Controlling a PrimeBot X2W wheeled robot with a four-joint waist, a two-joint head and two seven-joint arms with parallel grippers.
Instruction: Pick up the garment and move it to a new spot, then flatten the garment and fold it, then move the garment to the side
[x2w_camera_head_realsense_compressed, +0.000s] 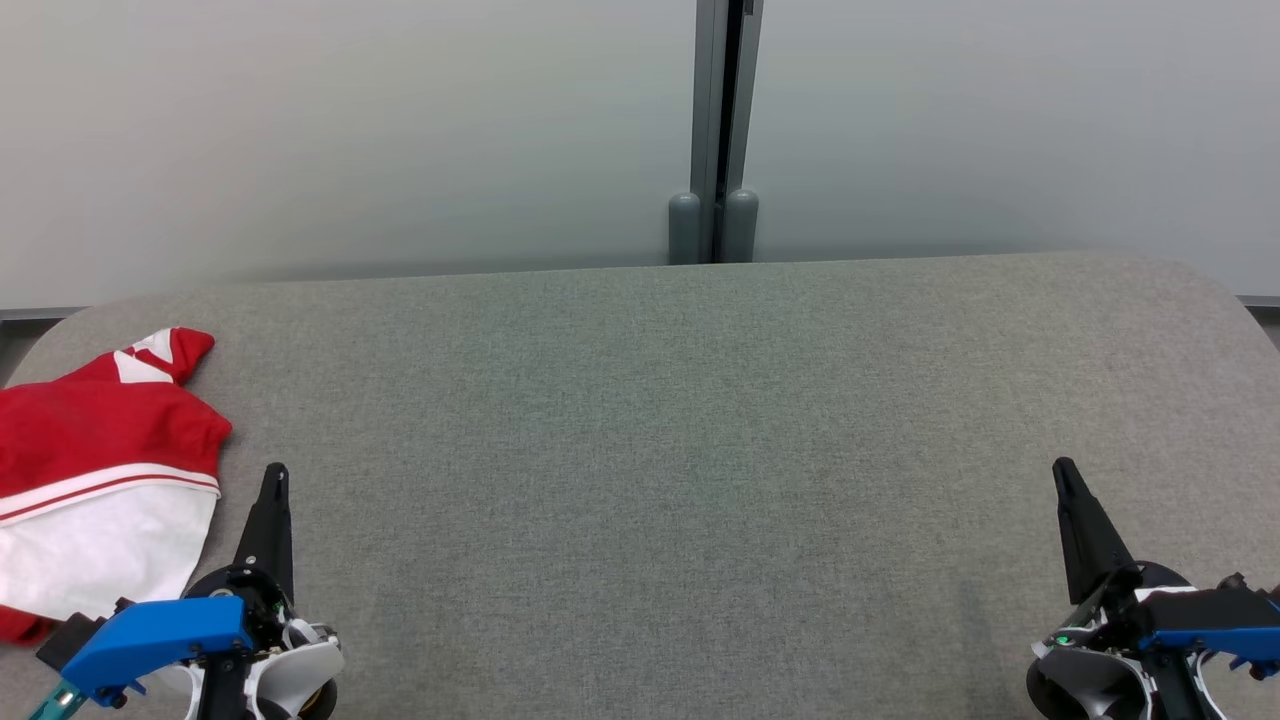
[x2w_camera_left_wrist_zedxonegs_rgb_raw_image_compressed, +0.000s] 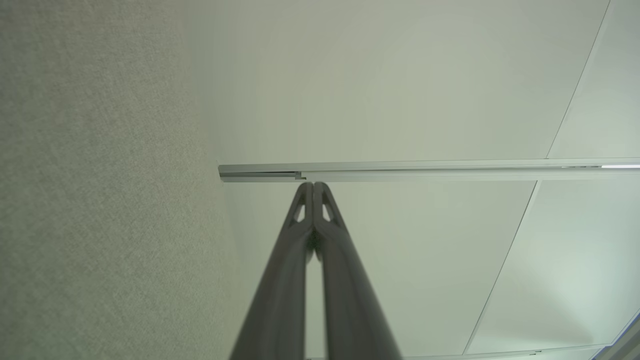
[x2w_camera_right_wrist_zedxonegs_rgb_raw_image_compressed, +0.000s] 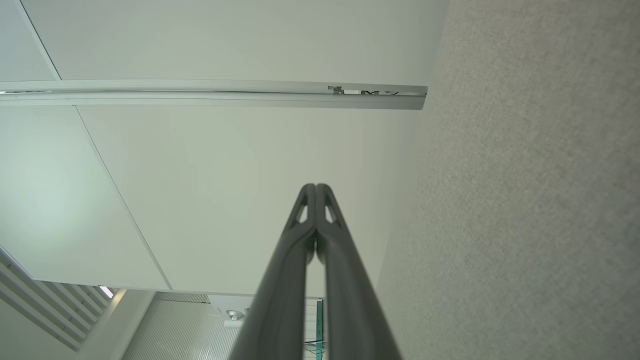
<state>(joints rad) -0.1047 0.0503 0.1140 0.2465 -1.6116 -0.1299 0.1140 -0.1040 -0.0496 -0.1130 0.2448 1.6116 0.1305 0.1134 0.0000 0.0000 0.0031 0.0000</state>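
1. At the far left you see the crumpled red-and-white cloth garment (x2w_camera_head_realsense_compressed: 100, 470). It lies on the left edge of the grey fabric-covered tabletop (x2w_camera_head_realsense_compressed: 650, 420), closer to the far-left corner than to the near one. Its red part is towards the back, its white part towards you, and a red-and-white stripe runs between them. The left border of the head view cuts it off.
2. Just to the right of the garment, by the near-left corner, you find the left gripper (x2w_camera_head_realsense_compressed: 275, 472). Its two long dark fingers are pressed together into one point, with nothing between them. The fingertips stand beside the cloth, apart from it.
3. Your left wrist view confirms this: the left gripper (x2w_camera_left_wrist_zedxonegs_rgb_raw_image_compressed: 313, 186) has its tips touching, with the grey fabric along one side.
4. The middle of the tabletop carries nothing. Behind its far edge stands a frosted pale wall (x2w_camera_head_realsense_compressed: 350, 130) with a grey metal post (x2w_camera_head_realsense_compressed: 725, 130) at its centre.
5. By the near-right corner sits the right gripper (x2w_camera_head_realsense_compressed: 1064, 468), well apart from the garment. Its fingers are also pressed together and hold nothing.
6. Your right wrist view shows the same right gripper (x2w_camera_right_wrist_zedxonegs_rgb_raw_image_compressed: 315, 187) with its tips meeting.
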